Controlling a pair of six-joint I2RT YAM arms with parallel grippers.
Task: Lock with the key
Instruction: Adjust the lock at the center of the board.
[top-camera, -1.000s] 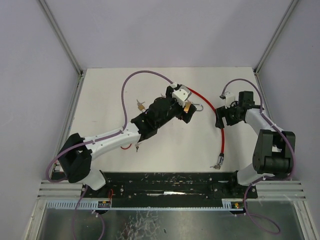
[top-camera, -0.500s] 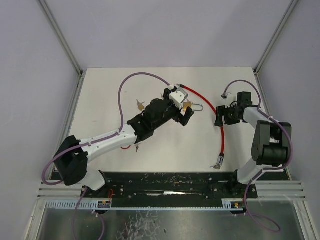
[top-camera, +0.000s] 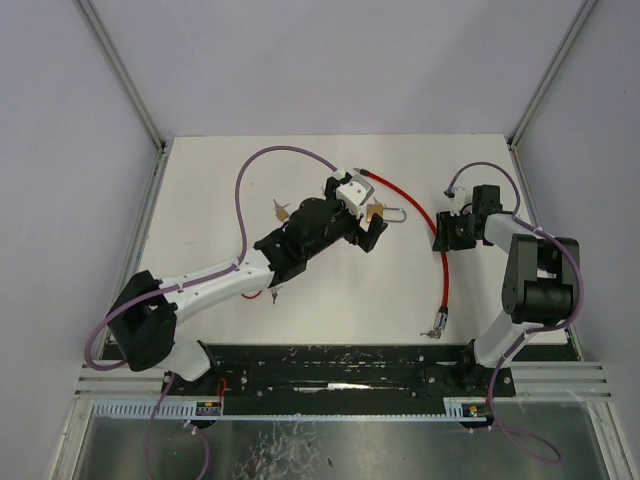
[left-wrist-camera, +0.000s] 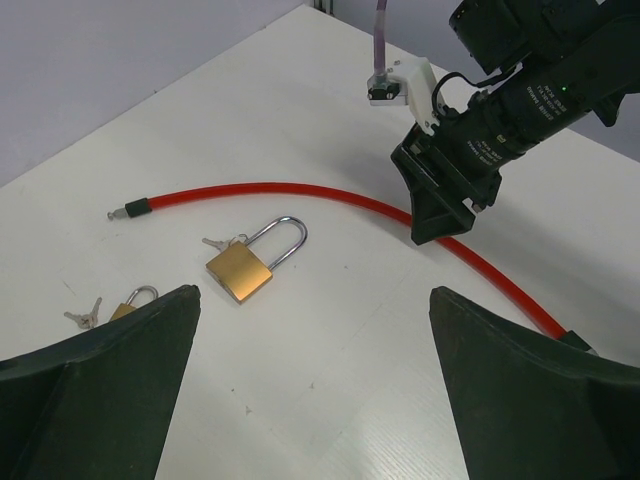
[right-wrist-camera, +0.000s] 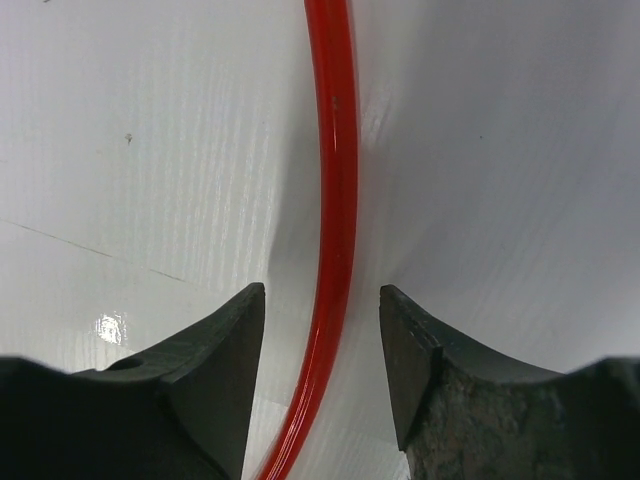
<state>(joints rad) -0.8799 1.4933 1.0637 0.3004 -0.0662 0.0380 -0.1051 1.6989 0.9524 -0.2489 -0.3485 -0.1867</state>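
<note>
A brass padlock (left-wrist-camera: 240, 270) with its shackle closed lies on the white table, and a small key (left-wrist-camera: 220, 242) touches its far corner. In the top view the padlock (top-camera: 386, 212) sits just right of my left gripper (top-camera: 362, 212). That left gripper (left-wrist-camera: 312, 295) hovers open above bare table, short of the padlock. My right gripper (right-wrist-camera: 322, 300) is down at the table with its jaws astride the red cable (right-wrist-camera: 335, 200); a gap shows on both sides. From above, the right gripper (top-camera: 441, 234) stands at the cable's bend.
A smaller brass padlock (left-wrist-camera: 128, 305) with keys (left-wrist-camera: 85, 316) lies left of the main one. The red cable (top-camera: 445, 275) runs from a metal tip (top-camera: 360, 171) at the back to another end (top-camera: 433, 328) near the front. Another key (top-camera: 273, 296) lies by the left forearm.
The right gripper's jaws have narrowed around the red cable and its wrist has shifted slightly. The left gripper has barely moved, staying wide open.
</note>
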